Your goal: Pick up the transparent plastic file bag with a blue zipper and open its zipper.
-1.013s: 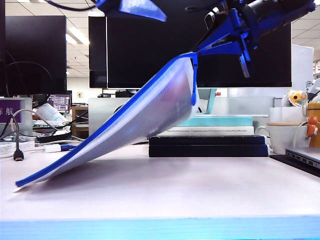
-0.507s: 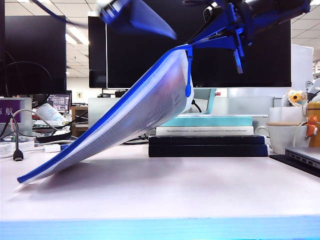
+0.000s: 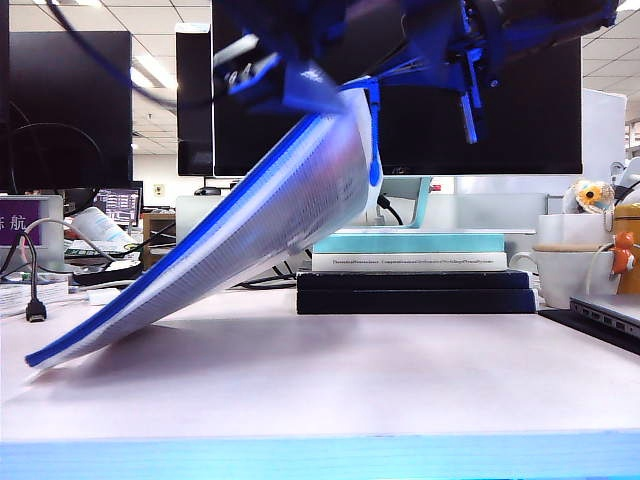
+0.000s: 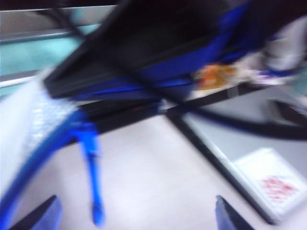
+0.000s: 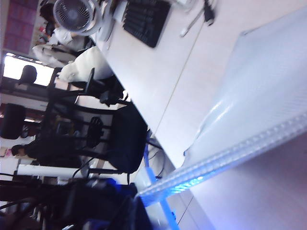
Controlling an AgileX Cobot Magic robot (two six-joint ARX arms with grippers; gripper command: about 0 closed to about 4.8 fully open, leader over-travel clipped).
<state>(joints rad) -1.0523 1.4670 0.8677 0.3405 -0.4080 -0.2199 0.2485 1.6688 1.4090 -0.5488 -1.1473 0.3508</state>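
The file bag (image 3: 270, 225), translucent with a blue edge, slopes from its low corner on the table up to a raised corner. My right gripper (image 3: 385, 85) is shut on that raised corner; in the right wrist view the bag (image 5: 259, 96) runs out from the dark gripper (image 5: 144, 201). The zipper (image 3: 190, 240) runs along the bag's upper edge, and its blue cord pull (image 3: 375, 165) hangs from the raised corner. My left gripper (image 3: 285, 80) is blurred, just above that edge. In the left wrist view the gripper (image 4: 136, 215) is open, with the pull (image 4: 93, 182) hanging between its fingertips, nearer one of them.
A stack of books (image 3: 415, 275) lies behind the bag, with dark monitors (image 3: 480, 130) beyond it. A white mug (image 3: 565, 275) and a laptop edge (image 3: 610, 315) are at the right. A black cable (image 3: 36, 300) hangs at the left.
My left gripper has come down and to the right, from above the bag to its upper edge near the pull. The right gripper keeps the raised corner, shifted slightly left.
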